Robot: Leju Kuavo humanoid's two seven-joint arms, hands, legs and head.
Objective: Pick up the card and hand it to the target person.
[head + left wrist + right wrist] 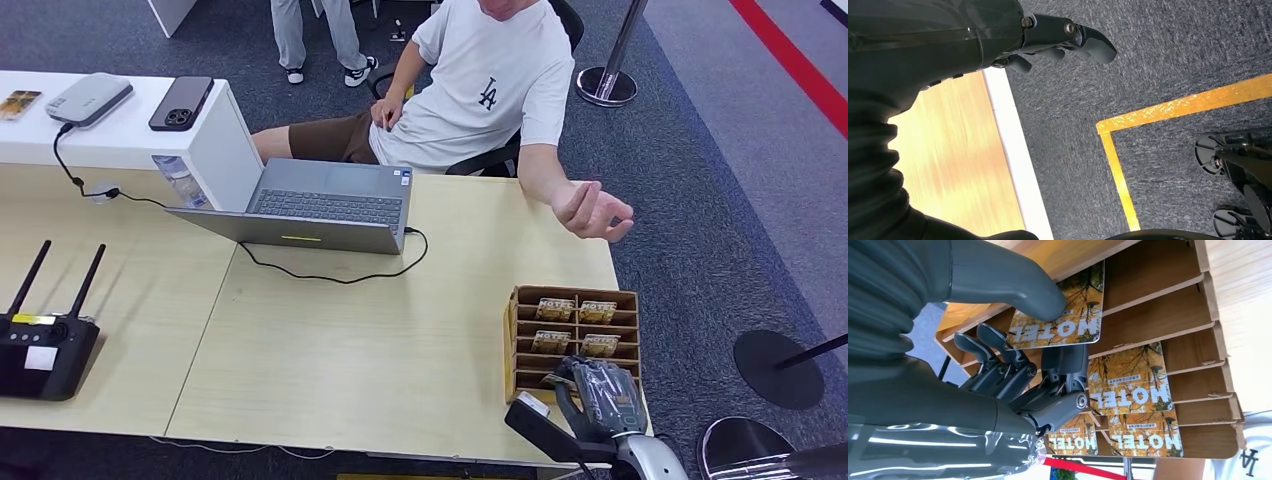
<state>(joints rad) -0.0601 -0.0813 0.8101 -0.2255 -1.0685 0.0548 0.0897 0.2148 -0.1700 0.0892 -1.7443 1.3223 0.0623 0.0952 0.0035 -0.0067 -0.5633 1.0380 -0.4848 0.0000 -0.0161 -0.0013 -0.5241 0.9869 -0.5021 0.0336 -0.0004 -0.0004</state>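
Right wrist view shows the right hand (1013,355) pinching a hotel card (1060,315) in the wooden card rack (522,330) at the table's near right corner. Next, I judge, it lifts the card toward the seated person's open hand (592,210).

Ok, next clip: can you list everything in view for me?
hotel cards: at least four, yellow-orange, in the rack slots
rack: one, brown, table's right near corner
laptop: one, grey, open, at the table's far edge
remote controller: one, black, two antennas, table's left side
phone: one, black, on the white counter
box: one, grey, on the white counter
table: one, light wood
person: one, white shirt, seated behind the table, a hand held out
right hand: grey, at the rack, pinching one card
left hand: dark, hanging over carpet, holding nothing
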